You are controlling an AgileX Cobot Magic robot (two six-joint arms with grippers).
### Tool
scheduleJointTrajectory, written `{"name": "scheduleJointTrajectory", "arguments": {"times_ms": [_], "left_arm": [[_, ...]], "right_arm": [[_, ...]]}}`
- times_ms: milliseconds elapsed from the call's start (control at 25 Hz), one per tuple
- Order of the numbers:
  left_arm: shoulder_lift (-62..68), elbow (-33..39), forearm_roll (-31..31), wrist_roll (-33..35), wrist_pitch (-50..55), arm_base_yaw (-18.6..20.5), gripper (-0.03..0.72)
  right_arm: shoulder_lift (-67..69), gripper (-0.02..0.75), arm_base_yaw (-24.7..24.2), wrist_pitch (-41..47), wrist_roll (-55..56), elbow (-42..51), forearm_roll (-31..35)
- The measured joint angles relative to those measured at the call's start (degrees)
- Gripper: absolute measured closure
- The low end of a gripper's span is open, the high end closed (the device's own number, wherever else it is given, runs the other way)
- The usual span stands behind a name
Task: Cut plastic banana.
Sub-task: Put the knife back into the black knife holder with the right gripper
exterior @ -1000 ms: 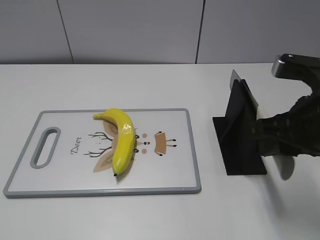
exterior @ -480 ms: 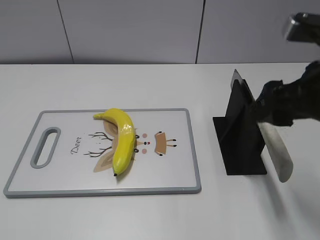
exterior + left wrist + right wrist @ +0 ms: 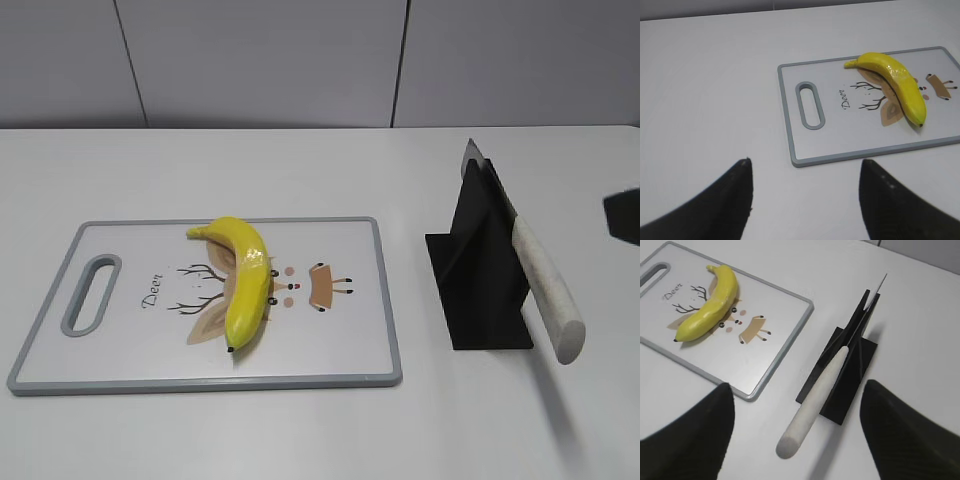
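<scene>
**Banana whole on board; both grippers open and holding nothing**

Visibility limits: in the exterior view only a dark fragment at the right edge shows of the right arm, too little to identify a part; the left arm is out of that frame altogether. Each wrist view cuts its fingers off at the bottom edge, so only the dark tips are seen. The knife [image 3: 540, 285] blade is largely hidden inside the black knife stand [image 3: 478, 275]; only its thin point projects above the stand and its pale handle slopes down out of the front.

Task item: the plastic banana [image 3: 245, 280] lies on the cutting board [image 3: 352, 350], roughly at the board's centre, over the printed deer drawing. It is glossy bright yellow, curved, in one piece, with a short stem towards the far edge of the board and a small dark tip towards the near edge. No cut line can be made out on it.

Left gripper [image 3: 805, 192]: fingers spread wide, nothing between them, poised over bare table [image 3: 715, 90] near the board's handle slot, well apart from the banana.

Right gripper [image 3: 797, 432]: fingers spread wide, grasping nothing; the knife handle's butt end lies between them in the wrist view, with no contact visible.
</scene>
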Motion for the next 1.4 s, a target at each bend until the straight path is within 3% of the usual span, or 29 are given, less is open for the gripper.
{"name": "scheduleJointTrajectory", "arguments": {"times_ms": [360, 600, 840, 1160, 1400], "left_arm": [[0.00, 0.00, 0.00, 0.00, 0.00, 0.00, 0.065], [0.00, 0.00, 0.00, 0.00, 0.00, 0.00, 0.086], [0.00, 0.00, 0.00, 0.00, 0.00, 0.00, 0.093], [0.00, 0.00, 0.00, 0.00, 0.00, 0.00, 0.093], [0.00, 0.00, 0.00, 0.00, 0.00, 0.00, 0.094]], "right_arm": [[-27.21, 0.153, 0.05, 0.77, -3.55, 10.69, 0.94], [-38.61, 0.153, 0.05, 5.15, -0.14, 14.46, -2.01], [-41.08, 0.154, 0.05, 5.98, 11.61, 15.91, -9.97], [-41.24, 0.154, 0.10, 14.91, 11.78, 14.92, -14.45], [-41.24, 0.160, 0.10, 17.11, 2.21, 16.05, -9.02]]}}
